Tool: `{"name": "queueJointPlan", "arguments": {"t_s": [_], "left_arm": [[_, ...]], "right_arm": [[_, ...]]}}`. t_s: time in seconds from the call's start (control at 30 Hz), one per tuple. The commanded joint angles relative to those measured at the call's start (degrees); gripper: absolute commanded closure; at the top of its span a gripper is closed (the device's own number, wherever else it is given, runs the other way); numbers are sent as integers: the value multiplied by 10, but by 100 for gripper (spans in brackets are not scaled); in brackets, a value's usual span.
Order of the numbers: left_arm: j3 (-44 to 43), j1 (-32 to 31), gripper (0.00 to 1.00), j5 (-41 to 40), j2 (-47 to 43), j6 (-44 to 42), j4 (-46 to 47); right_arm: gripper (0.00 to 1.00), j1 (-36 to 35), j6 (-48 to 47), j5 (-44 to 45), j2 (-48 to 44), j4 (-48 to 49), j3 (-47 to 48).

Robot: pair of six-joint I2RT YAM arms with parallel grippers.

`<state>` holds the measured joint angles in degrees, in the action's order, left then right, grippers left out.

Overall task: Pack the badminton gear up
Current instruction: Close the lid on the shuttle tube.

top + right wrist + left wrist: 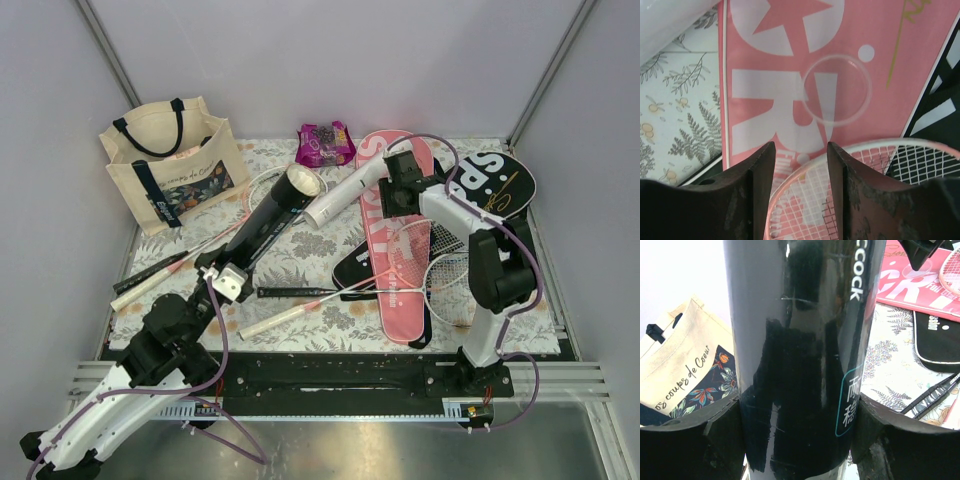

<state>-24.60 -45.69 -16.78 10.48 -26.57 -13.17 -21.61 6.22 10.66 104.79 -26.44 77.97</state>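
**Top view.** The left tool [226, 281] clamps the near end of the black tube [272, 212], which slants up and away from it. The tube's far mouth shows pale, and its contents cannot be made out. The right tool [400, 180] is masked by its own wrist housing, so its jaws are unreadable here. The white tube [345, 193] lies just to its left, the pink cover [400, 250] under and behind it, and the black cover [500, 185] to its right. Rackets [285, 316] lie crossed between the two tools; their count is uncertain.

**Left wrist view.** Both fingers [690, 440] press the black tube, which fills the frame with its top cut off. Its print is truncated to "ccock". The tote [680, 370], to the left of the tool, is partly hidden.

**Right wrist view.** The fingers [747, 195] stand apart with nothing clamped between them. The pink cover lies below, bearing a clear round lid or ring [837, 90]; which of the two is unclear. A racket head [900, 160] runs under the fingertips, and contact cannot be told. Only a corner of the white tube shows.
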Motion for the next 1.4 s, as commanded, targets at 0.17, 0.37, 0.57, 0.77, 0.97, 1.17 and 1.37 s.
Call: {"name": "queueJointPlan", "arguments": {"t_s": [0.17,0.37,0.57,0.77,0.97,1.17,1.37], "left_arm": [[-3,-2,56,-10,2,1,65],[-3,-2,56,-6,8,2,64],[-2,-2,56,-8,9,2,64],[-4,-2,56,-8,9,1,63],[-3,-1,56,-8,9,1,62],[-4,-2,56,-1,17,-1,61],[-8,-2,56,8,31,0,53]], "right_arm": [[48,28,-28,-29,60,-22,75],[48,39,-25,-61,104,-73,127],[52,41,-23,-71,135,-111,156],[64,45,-24,-71,140,-121,161],[83,46,-34,-71,126,-114,152],[100,46,-39,-81,88,-110,144],[100,45,-33,-134,-7,-82,112]]}}
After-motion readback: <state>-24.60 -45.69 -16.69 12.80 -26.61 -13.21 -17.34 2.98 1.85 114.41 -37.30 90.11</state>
